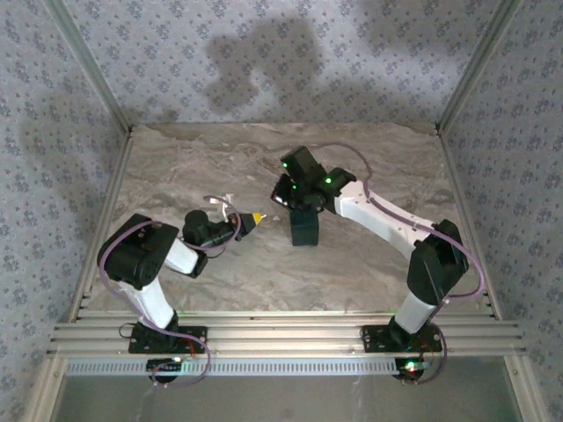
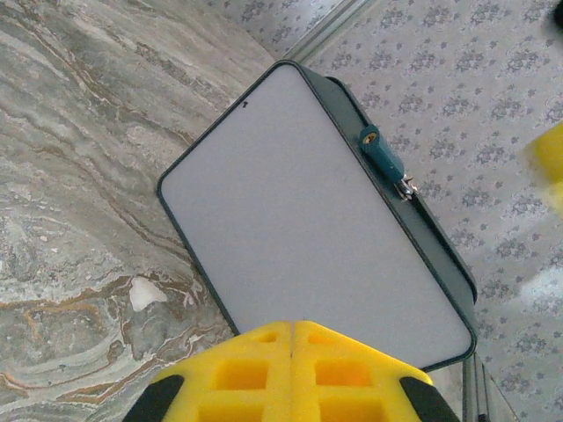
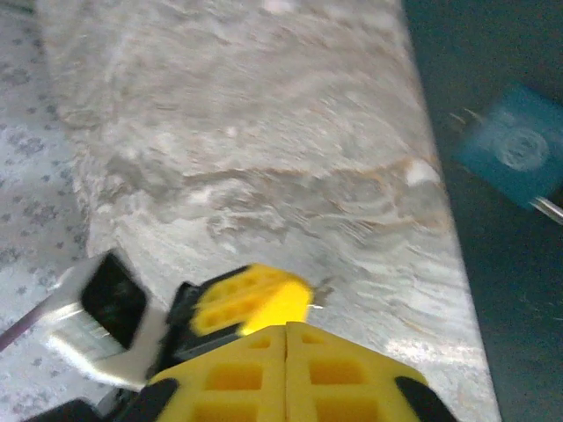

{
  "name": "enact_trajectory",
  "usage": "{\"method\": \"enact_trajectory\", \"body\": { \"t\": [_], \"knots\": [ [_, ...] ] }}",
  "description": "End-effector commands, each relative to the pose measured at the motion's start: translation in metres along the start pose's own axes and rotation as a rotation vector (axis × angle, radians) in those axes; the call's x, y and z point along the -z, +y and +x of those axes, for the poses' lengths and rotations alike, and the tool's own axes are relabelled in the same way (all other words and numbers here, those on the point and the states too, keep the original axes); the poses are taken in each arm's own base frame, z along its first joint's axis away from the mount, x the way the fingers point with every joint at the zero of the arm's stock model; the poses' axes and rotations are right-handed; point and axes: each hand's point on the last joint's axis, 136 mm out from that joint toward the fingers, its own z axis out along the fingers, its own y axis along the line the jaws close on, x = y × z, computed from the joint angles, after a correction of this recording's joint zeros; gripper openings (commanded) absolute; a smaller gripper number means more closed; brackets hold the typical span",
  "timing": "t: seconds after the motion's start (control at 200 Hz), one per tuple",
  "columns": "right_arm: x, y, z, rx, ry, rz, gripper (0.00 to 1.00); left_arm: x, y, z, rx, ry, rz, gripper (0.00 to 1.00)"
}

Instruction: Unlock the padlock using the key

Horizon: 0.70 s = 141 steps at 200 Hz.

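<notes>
A box (image 1: 306, 227) stands as a dark block mid-table; in the left wrist view the box (image 2: 308, 211) shows a plain grey face with a dark rim. The teal padlock is on its side edge, seen blurred in the right wrist view against the box (image 3: 493, 290). My left gripper (image 2: 290, 327) is shut and holds the key, its tip just short of the box's near corner. My right gripper (image 3: 286, 327) is also shut and holds nothing. It hangs over the table beside the box, close to the left gripper (image 3: 251, 299).
The marble-patterned table (image 1: 220, 167) is boxed in by patterned walls and aluminium posts (image 1: 106, 97). The left gripper (image 1: 253, 217) and right gripper (image 1: 283, 200) sit close together left of the box. A rail (image 1: 281, 334) runs along the near edge.
</notes>
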Motion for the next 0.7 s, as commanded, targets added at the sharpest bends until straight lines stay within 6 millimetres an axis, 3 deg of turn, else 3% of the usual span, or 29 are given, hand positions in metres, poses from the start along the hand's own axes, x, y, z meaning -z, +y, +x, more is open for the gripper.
{"method": "enact_trajectory", "body": {
  "t": [0.0, 0.065, 0.16, 0.205, 0.335, 0.7],
  "knots": [
    [0.021, -0.011, -0.002, 0.244, -0.039, 0.175, 0.28, 0.003, -0.01, -0.003, -0.024, 0.004, 0.024, 0.0],
    [0.032, -0.017, -0.003, 0.306, -0.059, 0.248, 0.47, 0.004, -0.01, -0.003, -0.028, 0.014, 0.014, 0.0],
    [0.049, -0.046, -0.004, 0.364, -0.069, 0.413, 0.76, 0.007, -0.012, -0.003, -0.046, 0.033, -0.009, 0.0],
    [0.053, -0.059, -0.003, 0.408, -0.051, 0.474, 0.82, 0.009, -0.013, -0.003, -0.06, 0.044, -0.023, 0.0],
    [0.053, -0.084, -0.001, 0.442, -0.032, 0.599, 0.88, 0.015, -0.017, -0.005, -0.106, 0.077, -0.067, 0.0],
    [0.0, -0.109, 0.006, 0.516, 0.09, 0.699, 0.89, 0.032, -0.028, -0.007, -0.153, 0.077, -0.111, 0.0]
  ]
}}
